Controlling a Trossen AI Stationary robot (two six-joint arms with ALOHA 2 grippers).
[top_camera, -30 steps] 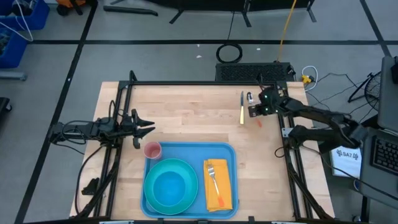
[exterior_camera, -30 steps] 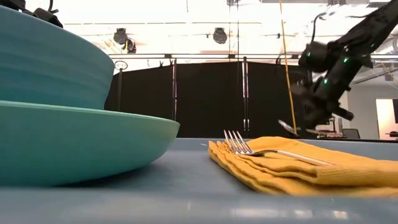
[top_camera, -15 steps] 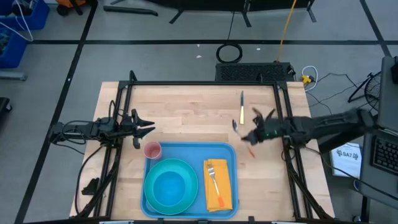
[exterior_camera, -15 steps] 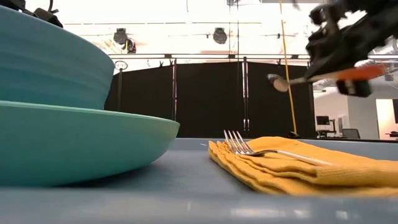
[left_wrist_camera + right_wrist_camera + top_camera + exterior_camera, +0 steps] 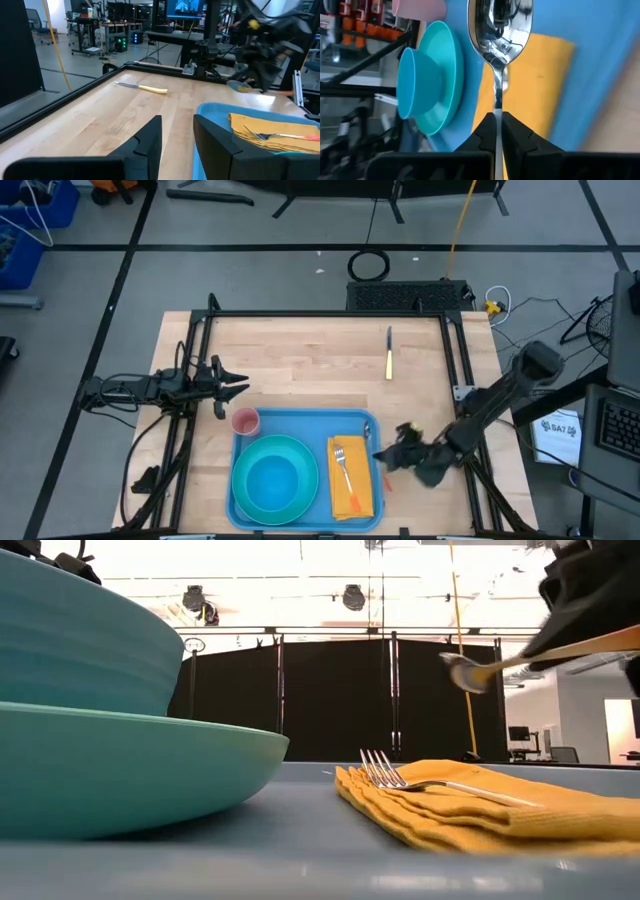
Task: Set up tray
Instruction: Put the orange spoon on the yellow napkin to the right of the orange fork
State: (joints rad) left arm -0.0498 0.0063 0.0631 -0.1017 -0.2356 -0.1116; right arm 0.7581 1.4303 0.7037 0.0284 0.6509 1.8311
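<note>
The light-blue tray (image 5: pixel 300 418) lies at the table's near middle. On it rest a teal plate with a bowl (image 5: pixel 275 480) and a yellow napkin (image 5: pixel 353 480) with a fork (image 5: pixel 342 462) on top. A pink cup (image 5: pixel 245 421) stands at the tray's far left corner. My right gripper (image 5: pixel 398 455) hovers at the tray's right rim, shut on a metal spoon (image 5: pixel 499 30) with an orange handle (image 5: pixel 595 644). My left gripper (image 5: pixel 177 137) waits open over the table's left side, left of the cup. My right gripper pinches the spoon's handle just behind the neck (image 5: pixel 498 102) between its two fingers. It comes slanting down from the table's right. The spoon is lifted clear and about level, its bowl (image 5: pixel 460 671) pointing toward the table's left, over the tray's right part.
A knife with a yellow handle (image 5: pixel 389 356) lies on the bare wood at the far right of the table. Black frame rails (image 5: pixel 455 370) run along the table's edges. Bare wood shows between the tray and the far edge.
My right gripper has carried the spoon from beside the knife at the far right toward the near edge, ending at the tray's right rim. It stayed shut on the spoon, which stays clear of the table. The left arm has kept still.
</note>
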